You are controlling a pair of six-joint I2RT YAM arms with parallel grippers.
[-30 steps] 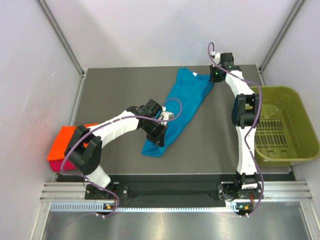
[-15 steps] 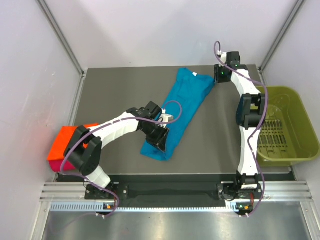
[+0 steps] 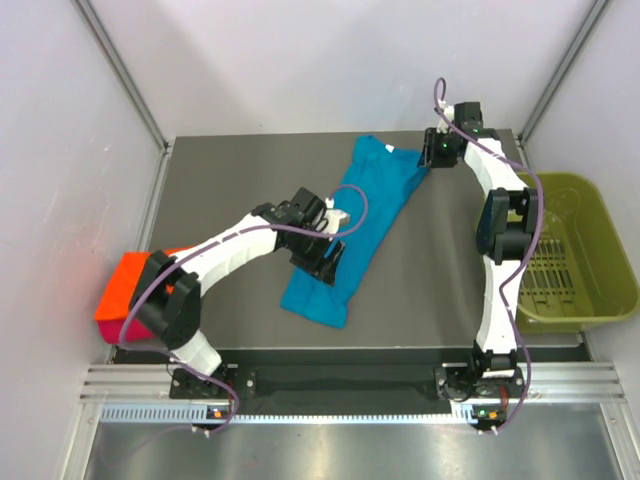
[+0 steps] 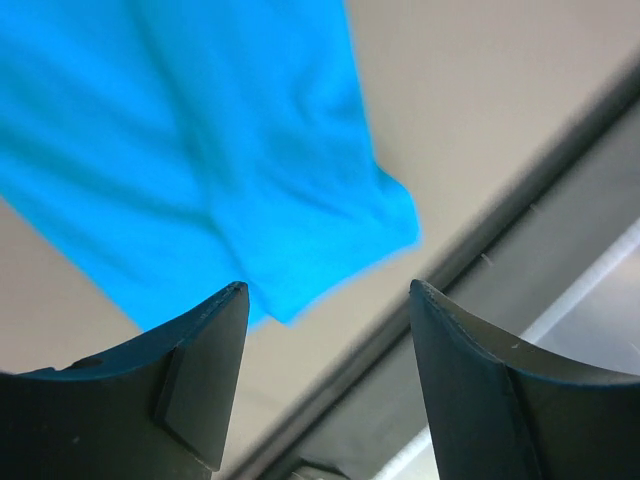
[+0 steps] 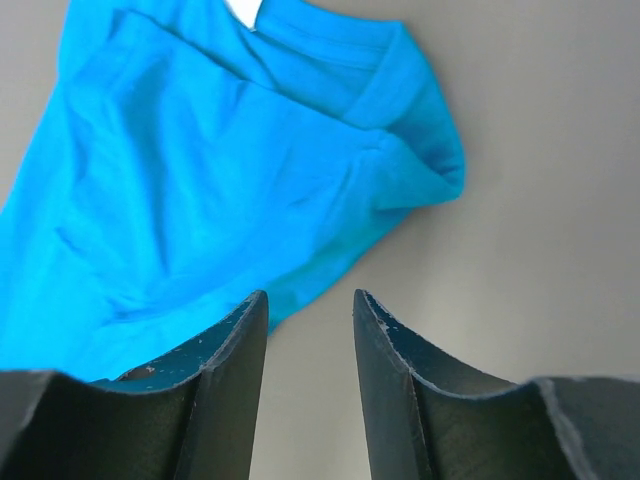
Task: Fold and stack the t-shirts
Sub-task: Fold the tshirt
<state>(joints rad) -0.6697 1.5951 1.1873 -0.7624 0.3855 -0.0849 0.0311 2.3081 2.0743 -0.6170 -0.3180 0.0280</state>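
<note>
One teal t-shirt (image 3: 358, 222), one orange t-shirt (image 3: 128, 282), one pink t-shirt (image 3: 108, 328) and one green basket (image 3: 560, 180).

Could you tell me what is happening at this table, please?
The teal t-shirt lies folded lengthwise on the table. The left gripper hovers open over its hem end, the right gripper open by the collar; neither holds it. An orange shirt and a pink shirt sit stacked at the left edge.

Teal t-shirt (image 4: 200, 150) hem, parted left gripper (image 4: 325, 385) above
</note>
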